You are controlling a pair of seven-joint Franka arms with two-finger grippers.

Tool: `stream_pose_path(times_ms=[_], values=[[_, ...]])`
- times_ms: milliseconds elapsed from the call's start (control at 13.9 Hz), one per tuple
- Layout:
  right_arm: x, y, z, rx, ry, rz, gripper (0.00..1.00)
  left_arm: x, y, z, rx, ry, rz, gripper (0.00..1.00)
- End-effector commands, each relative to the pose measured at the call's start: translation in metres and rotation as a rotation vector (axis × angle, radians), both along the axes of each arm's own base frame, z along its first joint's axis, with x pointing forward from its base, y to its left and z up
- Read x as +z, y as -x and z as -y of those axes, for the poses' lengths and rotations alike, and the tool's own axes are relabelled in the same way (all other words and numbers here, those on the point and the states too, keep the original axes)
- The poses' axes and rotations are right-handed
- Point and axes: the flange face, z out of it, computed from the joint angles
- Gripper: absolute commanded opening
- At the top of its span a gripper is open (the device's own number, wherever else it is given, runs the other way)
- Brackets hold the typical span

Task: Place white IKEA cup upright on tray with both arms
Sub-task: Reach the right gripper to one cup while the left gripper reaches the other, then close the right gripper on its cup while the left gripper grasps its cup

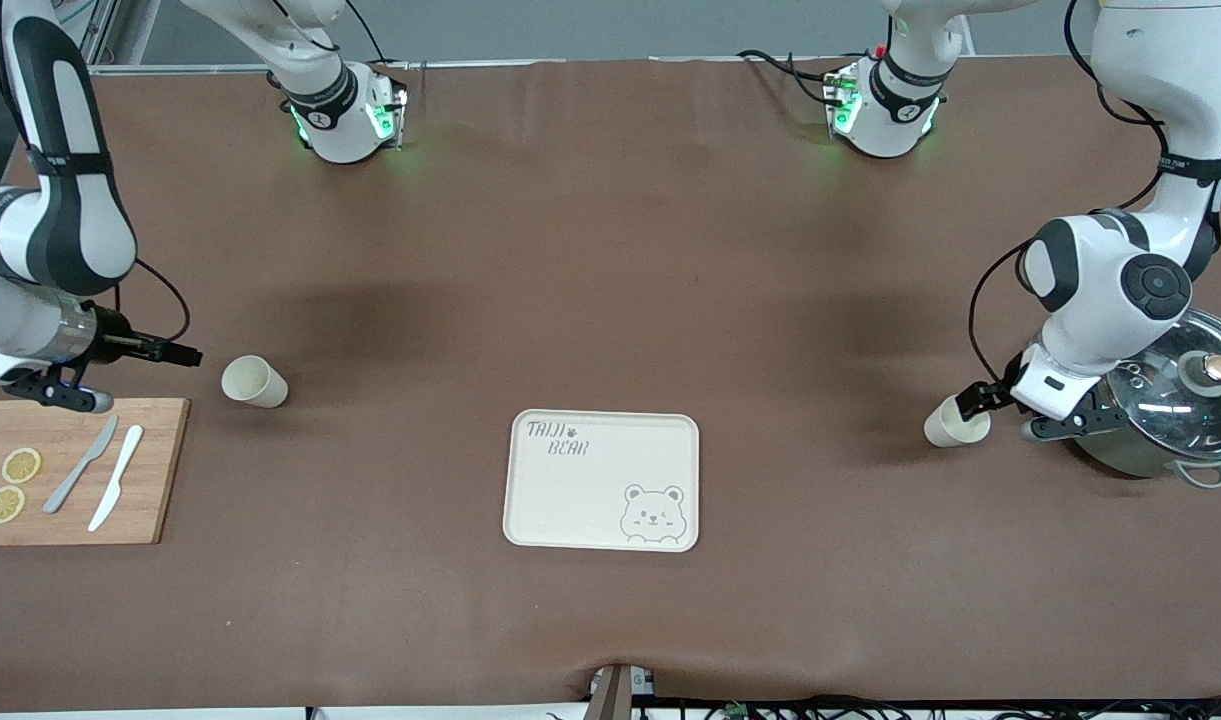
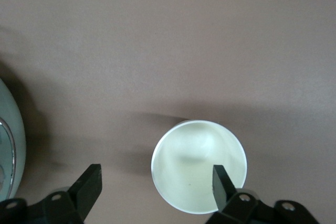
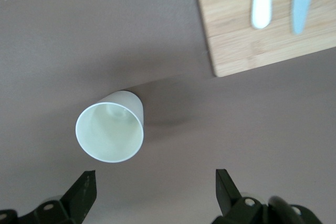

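Cups [image 1: 955, 422] [image 1: 254, 381] and tray [image 1: 602, 480] empty, left gripper [image 2: 157, 182] and right gripper [image 3: 155, 187] wide open, holding nothing.

Tray [image 1: 602, 481] at table [image 1: 610, 250] middle, toward front-camera edge. Cutting board [image 1: 70, 470] at right arm's end; two knives [image 1: 98, 470] and two lemon slices [image 1: 12, 484] on it. One cup [image 1: 254, 381] on table beside board, toward tray. Pot [image 1: 1165, 415] at left arm's end; second cup [image 1: 955, 423] just beside it, tray-ward.
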Motion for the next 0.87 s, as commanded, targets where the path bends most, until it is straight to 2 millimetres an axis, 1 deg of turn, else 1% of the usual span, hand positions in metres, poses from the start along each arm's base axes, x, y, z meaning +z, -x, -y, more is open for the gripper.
stream_pose_path(times_ms=[0,72,144,216,288,361,433,577,649,721,793], values=[[-0.017,0.0,0.007,-0.078,-0.064,-0.003,1.0,-0.01,0.006,-0.016,0.018,0.003,-0.009,0.81],[-0.021,0.0,0.005,-0.075,-0.065,-0.007,0.95,-0.013,0.006,-0.017,0.019,0.003,-0.015,0.76],[-0.029,0.0,0.006,-0.077,-0.065,-0.012,0.94,-0.018,0.007,-0.017,0.019,0.004,-0.023,0.7],[-0.035,0.0,0.007,-0.08,-0.064,-0.014,0.86,-0.019,0.008,-0.017,0.019,0.004,-0.026,0.6],[-0.041,0.001,0.007,-0.081,-0.062,-0.014,0.81,-0.022,0.009,-0.017,0.013,0.004,-0.032,0.56],[-0.046,0.002,0.008,-0.085,-0.059,-0.006,0.8,-0.024,0.009,-0.016,0.01,0.005,-0.035,0.53],[-0.053,0.004,0.006,-0.084,-0.056,-0.002,0.79,-0.026,0.009,-0.016,0.013,0.006,-0.04,0.43],[-0.064,0.007,0.005,-0.089,-0.047,0.016,0.73,-0.031,0.009,-0.016,0.009,0.006,-0.046,0.12],[-0.07,0.009,0.005,-0.09,-0.046,0.015,0.7,-0.032,0.009,-0.014,0.006,0.007,-0.049,0.0],[-0.072,0.009,0.004,-0.096,-0.051,0.014,0.61,-0.024,0.008,-0.006,-0.006,0.004,-0.043,0.0],[-0.075,0.009,0.003,-0.113,-0.067,0.012,0.58,-0.016,0.008,-0.003,-0.018,0.001,-0.04,0.0]])
